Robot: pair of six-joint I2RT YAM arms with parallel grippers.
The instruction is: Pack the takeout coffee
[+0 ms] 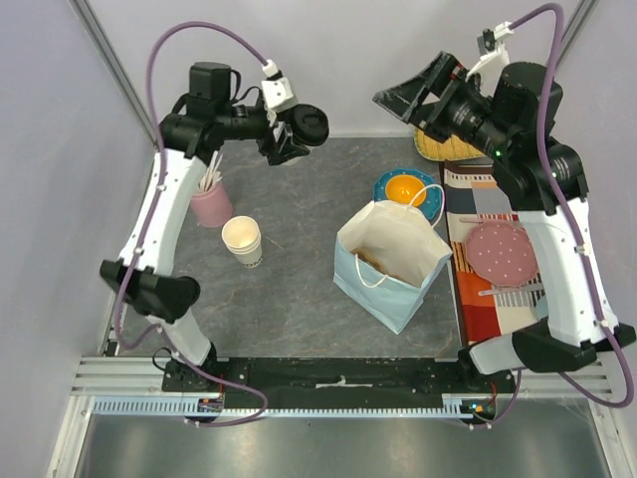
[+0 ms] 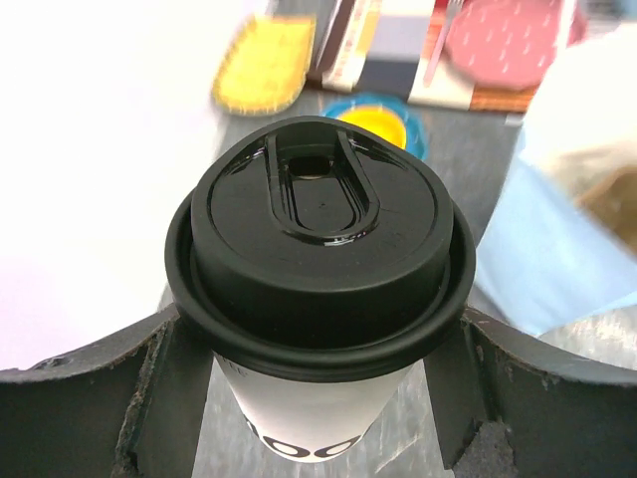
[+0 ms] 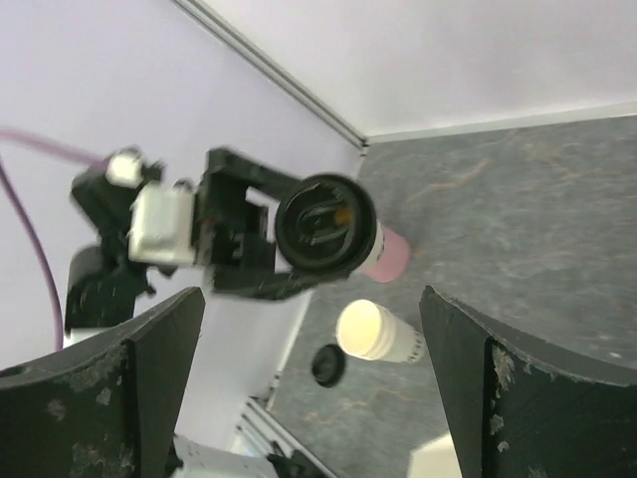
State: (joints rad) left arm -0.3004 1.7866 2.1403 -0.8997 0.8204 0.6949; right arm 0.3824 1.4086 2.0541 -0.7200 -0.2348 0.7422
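The takeout coffee, a white paper cup with a black lid, is held upright in my left gripper, high above the table's back left. Its fingers press the cup just under the lid rim. The cup's lid shows in the top view and in the right wrist view. The light blue paper bag stands open at the table's middle right, some way from the cup. My right gripper is open and empty, raised at the back right.
A pink cup of white sticks and stacked lidless cream cups stand at the left. A blue bowl with yellow inside, a yellow woven item and a pink plate on a patterned mat sit at the right. A loose black lid lies by the left wall.
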